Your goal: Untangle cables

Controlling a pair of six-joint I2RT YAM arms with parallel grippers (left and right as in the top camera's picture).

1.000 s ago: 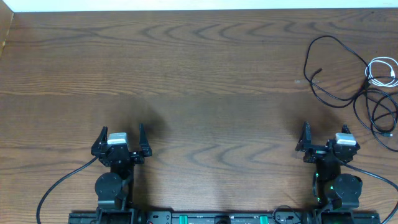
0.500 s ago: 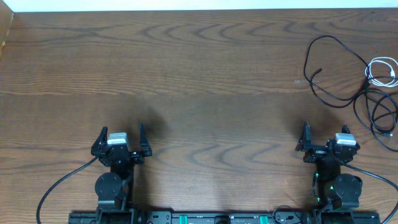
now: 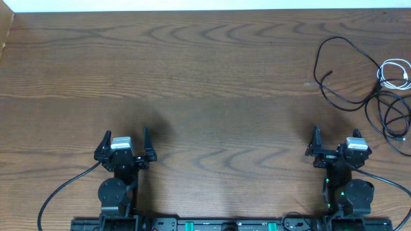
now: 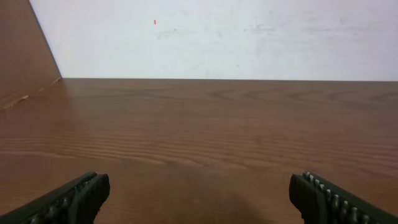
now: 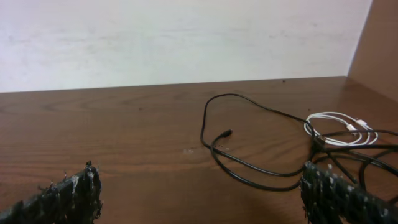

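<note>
The cables lie at the far right of the table. A long black cable (image 3: pixel 319 54) loops out to the left and ends in a small plug (image 3: pixel 329 73). Its other end runs into overlapping black coils (image 3: pixel 368 109) by the right edge. A short white cable (image 3: pixel 383 77) is coiled just behind that tangle. My right gripper (image 3: pixel 336 133) stands open just short of them. In the right wrist view the black cable (image 5: pixel 245 181) and white cable (image 5: pixel 354 127) lie ahead of the open right gripper (image 5: pixel 200 183). My left gripper (image 3: pixel 125 136) is open far to the left, over bare wood (image 4: pixel 199 190).
The brown wooden table (image 3: pixel 205 77) runs back to a white wall (image 5: pixel 186 37). A raised wooden side edge (image 4: pixel 25 68) stands at the far left and another (image 5: pixel 379 43) at the far right. Thick black arm wires (image 3: pixel 64 189) trail along the near edge.
</note>
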